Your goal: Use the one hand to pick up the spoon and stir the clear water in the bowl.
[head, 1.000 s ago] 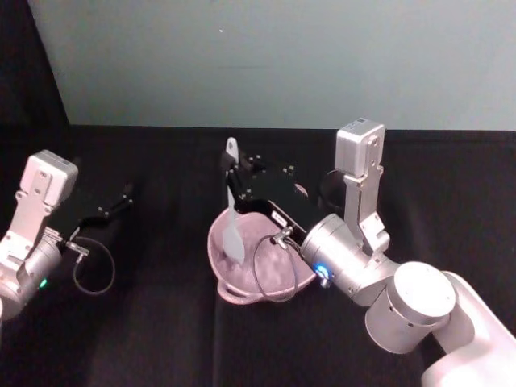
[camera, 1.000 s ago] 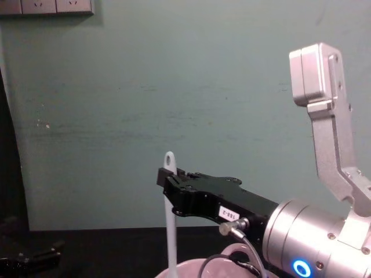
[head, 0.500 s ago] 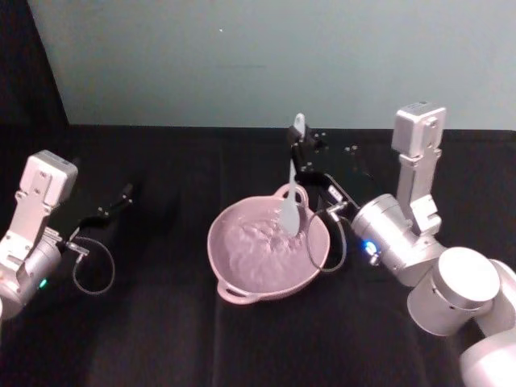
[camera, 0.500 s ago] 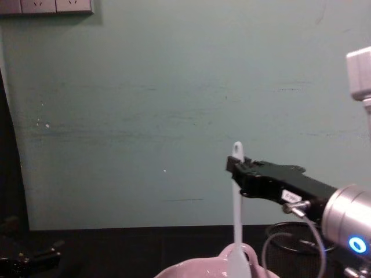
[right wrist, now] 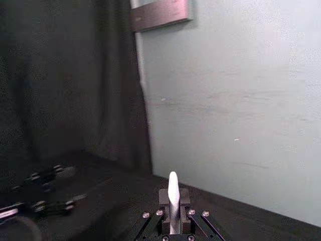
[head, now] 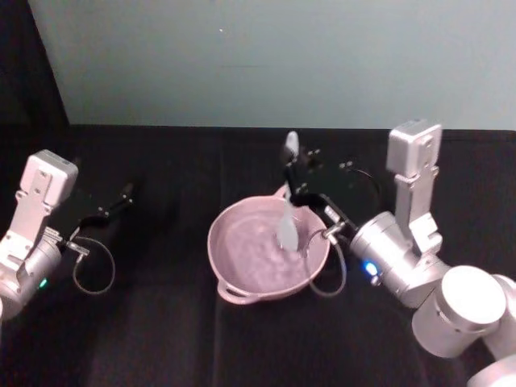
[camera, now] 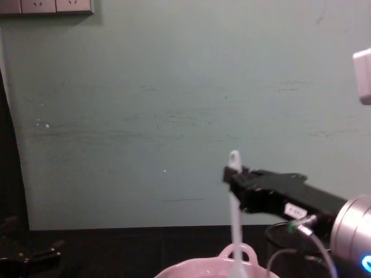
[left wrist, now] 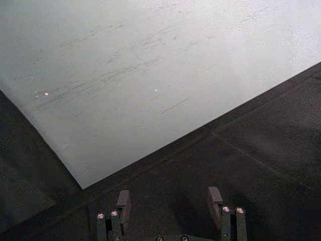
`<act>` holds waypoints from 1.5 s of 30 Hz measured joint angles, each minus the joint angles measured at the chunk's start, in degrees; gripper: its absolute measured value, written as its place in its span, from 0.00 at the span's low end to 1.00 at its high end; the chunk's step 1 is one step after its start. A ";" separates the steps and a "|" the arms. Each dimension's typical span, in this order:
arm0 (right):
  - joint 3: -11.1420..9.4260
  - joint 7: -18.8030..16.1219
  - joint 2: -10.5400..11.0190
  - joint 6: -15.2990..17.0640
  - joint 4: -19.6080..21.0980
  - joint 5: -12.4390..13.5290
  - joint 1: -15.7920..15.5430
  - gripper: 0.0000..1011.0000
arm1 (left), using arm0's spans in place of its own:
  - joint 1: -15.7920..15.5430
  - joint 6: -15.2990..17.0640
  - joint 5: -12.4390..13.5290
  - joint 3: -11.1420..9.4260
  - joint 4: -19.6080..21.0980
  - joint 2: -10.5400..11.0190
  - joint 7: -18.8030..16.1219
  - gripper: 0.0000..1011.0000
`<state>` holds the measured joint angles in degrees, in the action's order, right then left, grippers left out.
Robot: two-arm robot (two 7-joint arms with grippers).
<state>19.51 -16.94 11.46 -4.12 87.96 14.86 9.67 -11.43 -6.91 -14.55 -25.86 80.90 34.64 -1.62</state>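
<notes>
The right hand (head: 293, 168), just above the centre of the head view, is clenched high on the handle of the spoon (head: 287, 216). The spoon stands nearly upright, its head dipped in the water close to the far right rim of the bowl (head: 213, 246) at mid-frame. From there a wide sweep could knock the wall and slop water onto the worktop (head: 161, 339). Drag might also swivel the slim handle in so high a grip, and the cable (head: 343, 262) looping beside the rim could snag it. The left hand (head: 125, 196) sits released at the left edge.
</notes>
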 joint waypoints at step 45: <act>-6.79 0.15 8.47 12.26 17.33 9.00 2.96 0.11 | 0.00 0.00 0.00 0.00 0.00 0.00 0.00 1.00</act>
<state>12.72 -16.80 19.93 8.15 105.29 23.85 12.63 -11.43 -6.91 -14.55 -25.86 80.90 34.64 -1.62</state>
